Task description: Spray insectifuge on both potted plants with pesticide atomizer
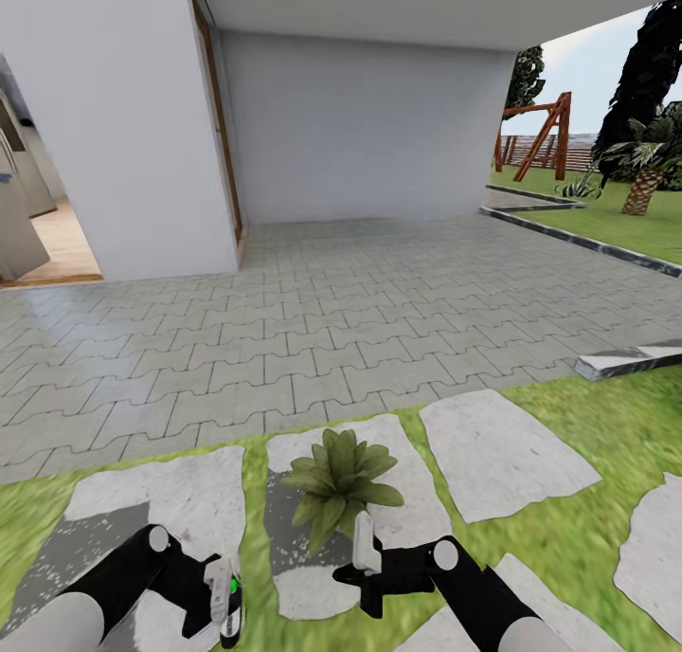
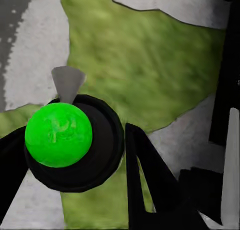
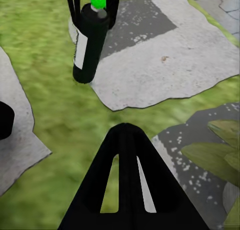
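Outdoors, your left gripper [image 1: 225,603] clamps the pesticide atomizer [image 3: 90,43] upright between its jaws, green cap [image 2: 58,134] up, over grass beside a stepping stone [image 1: 170,500]. Your right gripper [image 1: 365,548] has its jaws pressed together, empty, at the potted plant's [image 1: 339,481] five o'clock. The atomizer sits at the plant's seven o'clock.
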